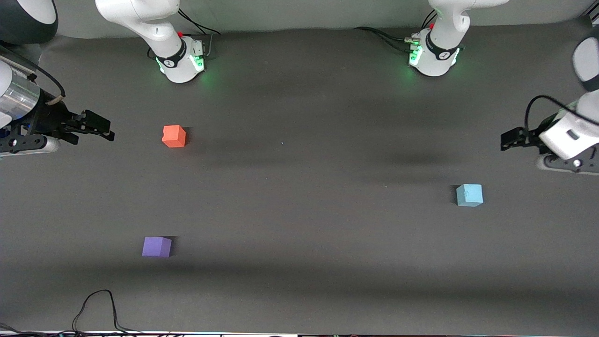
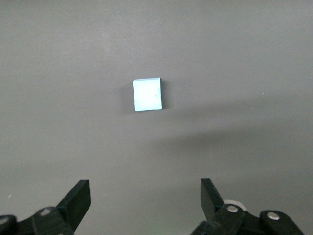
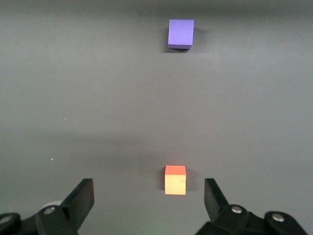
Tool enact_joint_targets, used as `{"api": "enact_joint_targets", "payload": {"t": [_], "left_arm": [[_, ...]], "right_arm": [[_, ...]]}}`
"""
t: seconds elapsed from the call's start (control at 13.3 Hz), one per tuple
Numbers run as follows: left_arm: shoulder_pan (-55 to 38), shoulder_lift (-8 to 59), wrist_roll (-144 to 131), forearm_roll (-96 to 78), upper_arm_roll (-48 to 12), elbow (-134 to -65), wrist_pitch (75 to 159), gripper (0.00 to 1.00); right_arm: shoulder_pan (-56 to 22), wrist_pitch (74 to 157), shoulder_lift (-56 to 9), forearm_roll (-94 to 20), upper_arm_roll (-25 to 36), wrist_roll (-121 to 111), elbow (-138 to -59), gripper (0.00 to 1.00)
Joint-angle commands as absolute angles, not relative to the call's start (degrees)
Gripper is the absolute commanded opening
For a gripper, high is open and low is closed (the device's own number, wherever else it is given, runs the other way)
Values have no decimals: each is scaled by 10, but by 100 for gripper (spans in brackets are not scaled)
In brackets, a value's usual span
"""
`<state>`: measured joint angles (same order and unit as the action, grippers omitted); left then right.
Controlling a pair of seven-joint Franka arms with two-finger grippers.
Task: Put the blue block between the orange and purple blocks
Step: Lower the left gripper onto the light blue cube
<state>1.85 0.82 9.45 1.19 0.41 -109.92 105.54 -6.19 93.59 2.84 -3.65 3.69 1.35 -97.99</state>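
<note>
Three small cubes sit on the dark table (image 1: 299, 210) in front of you, and none of them touches another. Take the orange block (image 1: 174, 136) as your landmark: it lies toward the right arm's end of the table, fairly close to that arm's base. The purple block (image 1: 157, 246) is well apart from the orange one, nearer to the front camera and about level with it along the table's length. The blue block (image 1: 469, 194) is far from the orange block, toward the left arm's end of the table, and somewhat nearer to the front camera than the orange one, though not as near as the purple.

You will find the right gripper (image 1: 105, 128) raised over the table's edge at its own end, pointing almost straight down; its fingers (image 3: 78, 200) are spread wide with nothing between them. The left gripper (image 1: 507, 139) hangs over the table at the left arm's end, a long way from the orange block and close to the blue one. Its fingers (image 2: 76, 200) are likewise spread wide and hold nothing.

The right arm waits while the left arm moves, both clear of every cube.
</note>
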Motion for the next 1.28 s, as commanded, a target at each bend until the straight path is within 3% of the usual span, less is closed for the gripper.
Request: {"api": "enact_joint_targets", "payload": {"t": [0.0, 0.15, 0.6, 0.83, 1.05, 1.13, 1.2], "left_arm": [[20, -2, 111, 15, 4, -1211, 1189, 100], [21, 45, 114, 15, 4, -1251, 1296, 100], [25, 183, 115, 17, 4, -1249, 1475, 100], [33, 234, 115, 17, 4, -1244, 1535, 100], [32, 247, 114, 18, 4, -1240, 1536, 100], [32, 247, 114, 17, 4, -1240, 1533, 91], [32, 247, 107, 17, 4, -1240, 1531, 65]], "right_arm": [[-69, 930, 36, -27, 41, 4, -978, 100], [-70, 931, 35, -27, 40, 5, -978, 100], [-69, 932, 30, -29, 40, 7, -979, 100], [-69, 931, 33, -28, 43, 4, -979, 100], [-69, 930, 33, -28, 43, 4, -980, 100], [-69, 928, 35, -28, 43, 5, -980, 100], [-69, 922, 35, -28, 42, 6, -979, 100]]}}
